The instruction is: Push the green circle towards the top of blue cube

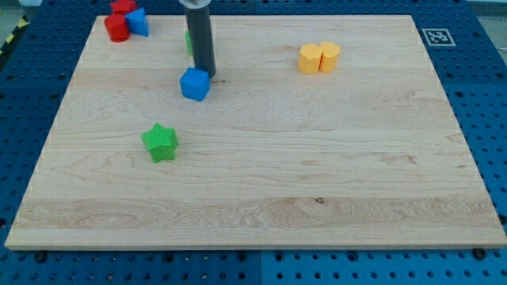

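My tip sits on the desk just at the upper right of the blue cube, touching it or nearly; can't tell which. No hand on this rig, just a bare dark rod, so nothing is clenched or released. The green circle is mostly hidden behind the rod: only a thin green sliver shows at the rod's left edge, up toward the view's top, above the blue cube; shape can't be confirmed from that sliver. My read: it already lies on the cube's top side but a little apart, so the rod probably needs to get behind it and nudge it down. Risk: the rod bumps the cube instead. Green star is lower left, well apart, irrelevant. Top left corner holds a tight cluster of two red blocks and another blue block, touching. Two yellow blocks sit side by side at upper right. Blocks look like matte moulded plastic with ridged sides; the desk is pale wood with visible grain, smooth enough for sliding.
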